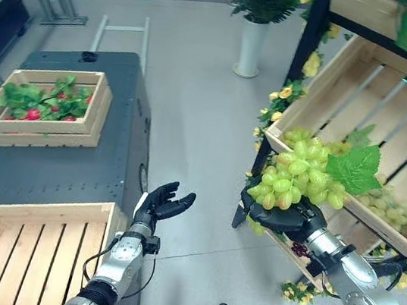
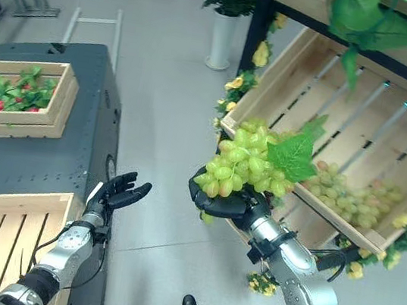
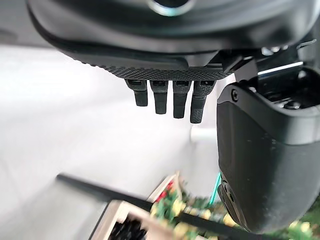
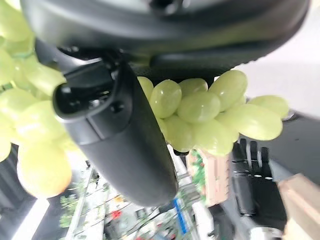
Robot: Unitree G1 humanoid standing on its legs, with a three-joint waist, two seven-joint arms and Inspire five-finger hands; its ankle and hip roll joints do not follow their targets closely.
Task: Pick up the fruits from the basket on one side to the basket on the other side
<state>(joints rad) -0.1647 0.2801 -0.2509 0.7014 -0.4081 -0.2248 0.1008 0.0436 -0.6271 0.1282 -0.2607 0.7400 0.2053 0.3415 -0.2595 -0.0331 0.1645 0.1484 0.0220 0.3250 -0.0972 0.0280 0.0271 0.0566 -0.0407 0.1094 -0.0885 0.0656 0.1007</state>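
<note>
A bunch of green grapes (image 1: 297,178) with a green leaf sits in my right hand (image 1: 280,215), whose fingers curl under and around it; the wrist view shows the grapes (image 4: 210,112) pressed against the thumb. The hand holds the bunch in the air just in front of the slanted wooden crate (image 1: 351,90) on the rack at the right, where more green grapes (image 1: 405,213) lie. My left hand (image 1: 161,205) hovers open above the floor, beside the dark table's right edge, fingers spread and holding nothing. An empty slatted wooden crate (image 1: 20,248) sits at the table's near end.
A wooden crate of leaves and red fruit (image 1: 46,106) stands at the far end of the dark table (image 1: 63,170). A white vase with a green plant (image 1: 251,44) stands on the floor behind. Yellow flowers (image 1: 275,106) trim the rack's black post.
</note>
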